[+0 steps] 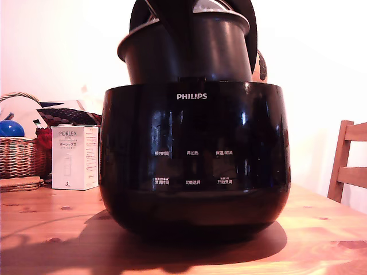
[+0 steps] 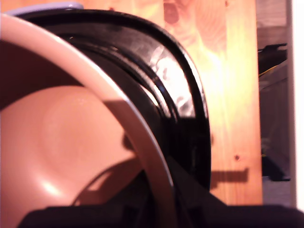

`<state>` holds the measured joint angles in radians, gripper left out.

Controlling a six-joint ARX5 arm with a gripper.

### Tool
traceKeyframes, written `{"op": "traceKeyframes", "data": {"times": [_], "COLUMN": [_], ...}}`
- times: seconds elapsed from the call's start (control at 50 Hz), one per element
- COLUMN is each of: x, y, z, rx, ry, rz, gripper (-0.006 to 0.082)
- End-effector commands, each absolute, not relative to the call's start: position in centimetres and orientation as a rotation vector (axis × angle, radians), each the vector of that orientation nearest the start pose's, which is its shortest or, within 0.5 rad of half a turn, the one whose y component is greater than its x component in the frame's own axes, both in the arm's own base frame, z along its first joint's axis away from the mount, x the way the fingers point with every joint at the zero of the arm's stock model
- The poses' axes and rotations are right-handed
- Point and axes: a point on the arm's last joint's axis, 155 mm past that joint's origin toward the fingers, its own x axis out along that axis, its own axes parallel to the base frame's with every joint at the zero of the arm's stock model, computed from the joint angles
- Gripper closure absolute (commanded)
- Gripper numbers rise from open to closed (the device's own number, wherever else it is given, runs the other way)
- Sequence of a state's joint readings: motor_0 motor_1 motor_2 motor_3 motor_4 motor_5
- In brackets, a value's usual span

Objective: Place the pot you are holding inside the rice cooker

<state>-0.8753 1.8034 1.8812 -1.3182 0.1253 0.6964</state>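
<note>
The rice cooker [image 1: 192,166], glossy black with a white PHILIPS logo, fills the middle of the exterior view on the wooden table [image 1: 51,235]. Its lid [image 1: 253,34] stands open behind. The dark pot [image 1: 189,54] hangs slightly tilted over the cooker's opening, with its bottom hidden behind the cooker's front rim. In the wrist view my gripper [image 2: 159,192] is shut on the pot's thin rim [image 2: 118,107], one dark finger inside and one outside. The pot's smooth inside [image 2: 61,142] glows pinkish, and the cooker's black rim [image 2: 178,90] curves just beyond it.
At the exterior view's left stand a white PORLEX box [image 1: 74,157], a wicker basket [image 1: 20,154] with a blue ball [image 1: 10,128], and flat coasters [image 1: 20,183]. A wooden chair [image 1: 347,163] stands at the exterior view's right.
</note>
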Motion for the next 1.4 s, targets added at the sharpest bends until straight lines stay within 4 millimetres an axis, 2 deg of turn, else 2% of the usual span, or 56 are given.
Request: {"op": "traceKeyframes", "data": {"times": [0.0, 0.16, 0.54, 1.24, 1.38], "x": [24.4, 24.6, 24.8, 25.3, 25.2], "y": [-32.7, -32.6, -33.1, -33.6, -33.6], "z": [21.5, 21.5, 18.5, 18.7, 18.7], "rx": [1.009, 0.962, 0.962, 0.952, 0.937], "ry": [0.819, 0.83, 0.918, 0.895, 0.91], "rz": [-1.289, -1.312, -1.338, -1.329, -1.319], "gripper": [0.0791, 0.0791, 0.0791, 0.079, 0.0742]}}
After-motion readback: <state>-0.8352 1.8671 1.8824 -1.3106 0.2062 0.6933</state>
